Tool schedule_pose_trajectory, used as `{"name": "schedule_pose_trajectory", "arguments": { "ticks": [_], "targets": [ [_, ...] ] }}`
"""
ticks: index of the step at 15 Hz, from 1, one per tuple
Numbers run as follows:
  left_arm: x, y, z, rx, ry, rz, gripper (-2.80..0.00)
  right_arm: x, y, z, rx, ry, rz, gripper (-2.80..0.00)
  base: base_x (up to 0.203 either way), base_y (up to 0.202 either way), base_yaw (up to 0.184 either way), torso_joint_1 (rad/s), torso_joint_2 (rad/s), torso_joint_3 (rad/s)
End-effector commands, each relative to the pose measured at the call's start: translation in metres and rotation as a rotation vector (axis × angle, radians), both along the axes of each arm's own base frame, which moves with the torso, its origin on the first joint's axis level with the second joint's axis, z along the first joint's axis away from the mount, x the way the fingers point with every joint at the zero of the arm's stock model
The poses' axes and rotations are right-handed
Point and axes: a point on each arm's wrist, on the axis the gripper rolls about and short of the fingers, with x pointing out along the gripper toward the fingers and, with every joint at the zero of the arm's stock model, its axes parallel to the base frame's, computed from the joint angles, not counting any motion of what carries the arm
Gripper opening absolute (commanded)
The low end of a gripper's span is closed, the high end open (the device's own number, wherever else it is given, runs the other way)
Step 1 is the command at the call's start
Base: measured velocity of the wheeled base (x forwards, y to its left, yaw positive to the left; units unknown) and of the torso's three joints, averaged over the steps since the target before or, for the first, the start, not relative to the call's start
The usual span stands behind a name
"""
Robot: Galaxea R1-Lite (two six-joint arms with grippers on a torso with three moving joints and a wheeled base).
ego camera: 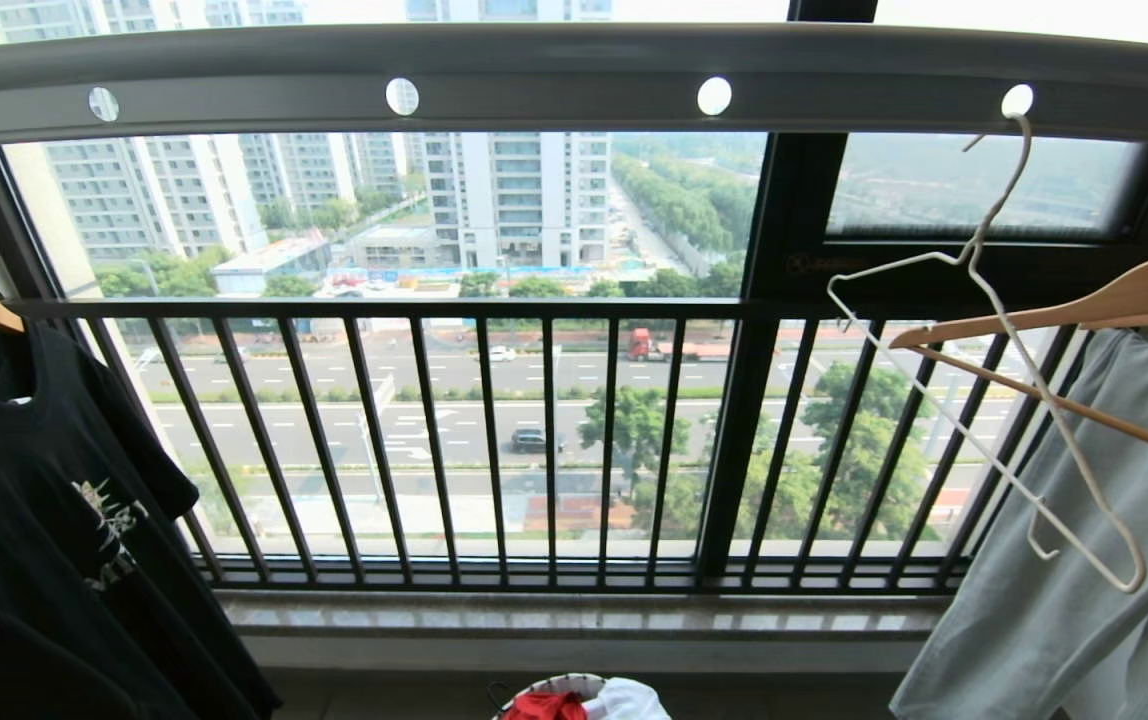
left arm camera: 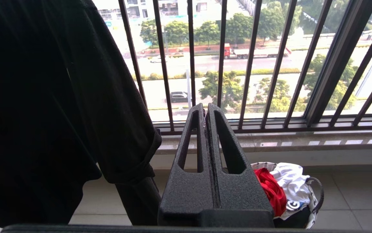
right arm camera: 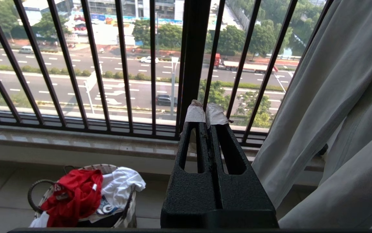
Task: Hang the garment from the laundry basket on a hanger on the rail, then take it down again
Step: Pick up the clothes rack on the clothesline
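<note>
Below the sill, laundry basket (ego camera: 574, 684) and garment (ego camera: 544, 707) half cut off.

rail (ego camera: 554, 75): matt grey metal | hanger (ego camera: 994, 330): white wire | garment (right arm camera: 75, 194): red cloth

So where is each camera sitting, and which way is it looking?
Head view: high up, facing the window; shows the grey rail, the white wire hanger in a rail hole, and the laundry basket at the bottom edge. No arm shows.
Left wrist view: behind the shut left gripper, facing the window railing, beside the black T-shirt.
Right wrist view: behind the shut right gripper, beside the pale grey garment.
Both wrist views share the basket with the red T-shirt on the floor.
</note>
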Motion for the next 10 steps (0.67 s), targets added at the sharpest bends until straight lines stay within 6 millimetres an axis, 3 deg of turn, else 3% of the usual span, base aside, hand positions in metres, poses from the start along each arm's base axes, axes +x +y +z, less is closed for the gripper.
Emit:
{"name": "schedule_pose_trajectory", "arguments": {
  "ticks": [1, 10],
  "targets": [
    [0.0001, 0.0000, 0.0000, 0.000, 0.001, 0.001, -2.80, 0.0001, 0.0000, 0.0001, -0.001, 0.001, 0.001, -2.80, 0.000, 0.000, 0.000, 0.000, 0.00, 0.000],
    [0.0000, 0.0000, 0.0000, 0.000, 0.001, -0.001, -2.80, 0.0001, 0.0000, 0.0000, 0.011, 0.003, 0.001, -2.80, 0.000, 0.000, 0.000, 0.000, 0.00, 0.000]
  ]
}}
